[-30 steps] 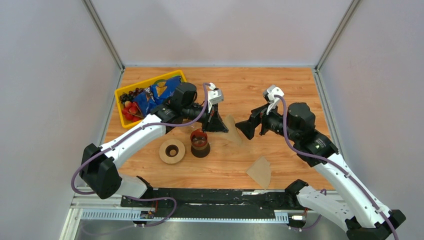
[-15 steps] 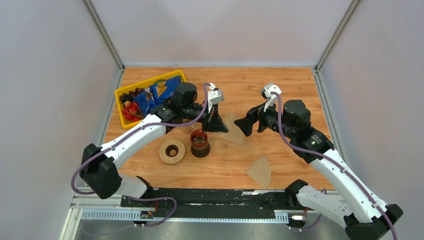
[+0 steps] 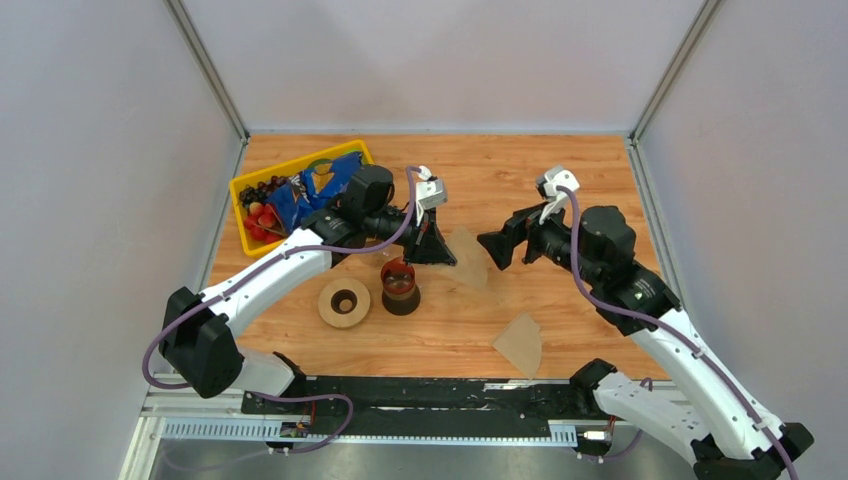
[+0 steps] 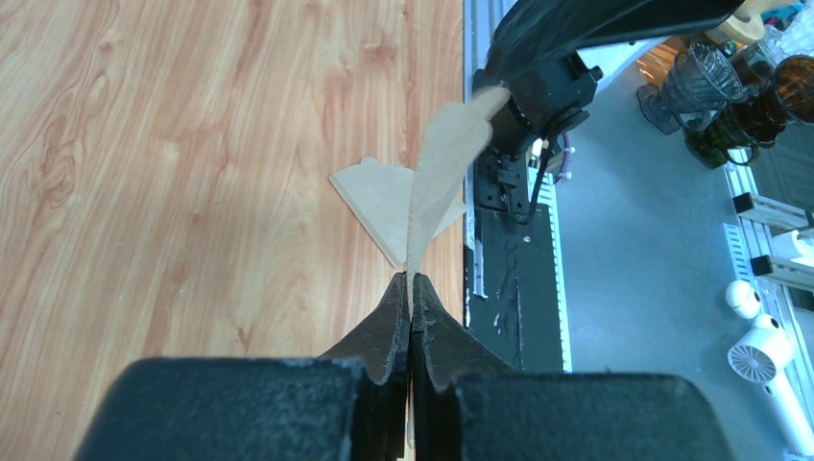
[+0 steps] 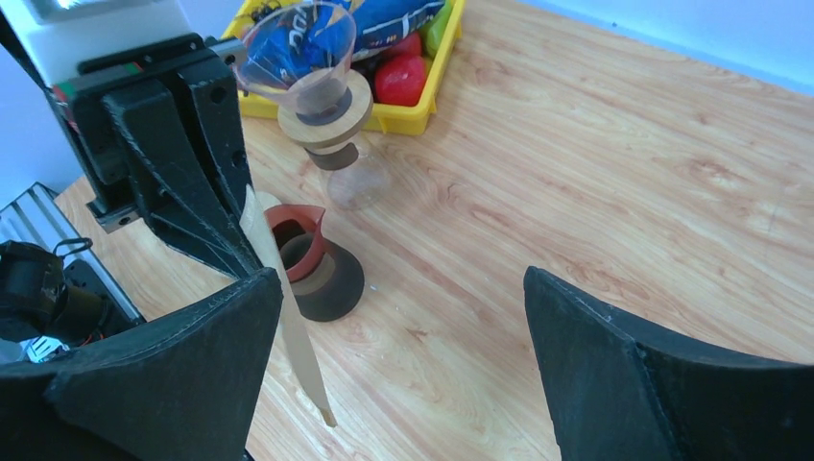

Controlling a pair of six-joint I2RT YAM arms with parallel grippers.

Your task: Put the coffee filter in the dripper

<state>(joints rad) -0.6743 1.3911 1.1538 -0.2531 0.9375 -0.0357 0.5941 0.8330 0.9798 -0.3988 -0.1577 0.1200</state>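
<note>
My left gripper (image 3: 433, 247) is shut on the corner of a light-tan coffee filter (image 3: 466, 256) and holds it on edge above the table. In the left wrist view the filter (image 4: 440, 168) rises edge-on from the closed fingertips (image 4: 411, 284). My right gripper (image 3: 497, 246) is open just right of that filter, its jaws wide apart (image 5: 403, 279). The filter (image 5: 291, 331) hangs beside its left finger. The clear ribbed dripper (image 5: 305, 53) with its wooden collar stands on a glass stand behind the left gripper. In the top view the left arm hides it.
A second filter (image 3: 520, 343) lies flat near the front edge and also shows in the left wrist view (image 4: 377, 204). A dark red-brown piece on a black base (image 3: 400, 287) and a tan ring disc (image 3: 343, 302) stand front left. A yellow basket (image 3: 290, 163) of fruit is back left.
My right arm has shifted slightly, its open gripper rising a little and staying close to the held filter. The left arm and the filter have not moved.
</note>
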